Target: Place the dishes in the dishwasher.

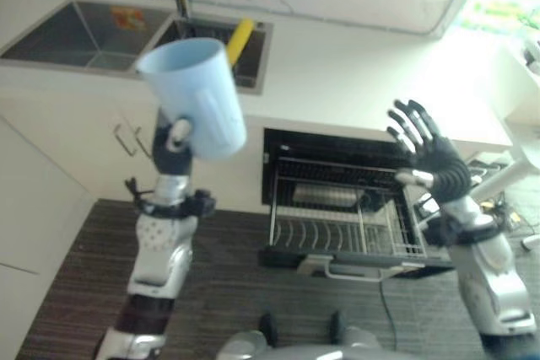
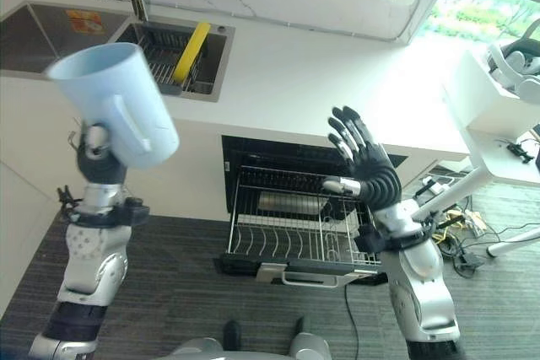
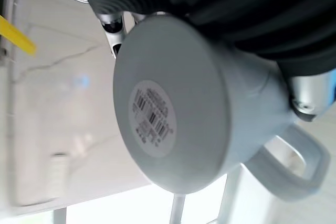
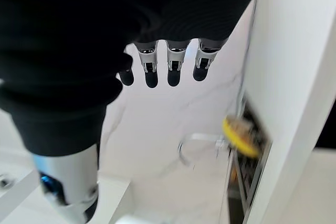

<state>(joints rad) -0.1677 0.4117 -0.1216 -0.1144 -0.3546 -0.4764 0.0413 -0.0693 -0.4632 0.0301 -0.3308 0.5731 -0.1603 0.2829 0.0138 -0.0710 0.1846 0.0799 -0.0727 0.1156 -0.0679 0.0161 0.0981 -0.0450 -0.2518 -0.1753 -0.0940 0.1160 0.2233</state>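
A pale blue mug point(image 1: 196, 94) with a handle is held up in front of the sink, my left hand point(image 1: 173, 147) shut on it from below. Its round base point(image 3: 157, 114) bears a barcode sticker in the left wrist view. The dishwasher point(image 1: 337, 166) under the counter is open, its wire rack point(image 1: 337, 225) pulled out. My right hand point(image 1: 430, 153) is raised above the rack's right side, open with fingers point(image 4: 152, 69) spread, holding nothing.
A double sink point(image 1: 101, 35) is set in the white counter point(image 1: 354, 73), with a yellow utensil point(image 1: 239, 40) standing in the right basin. White cabinets point(image 1: 51, 166) stand to the left. A white table point(image 2: 498, 115) and cables are at the right.
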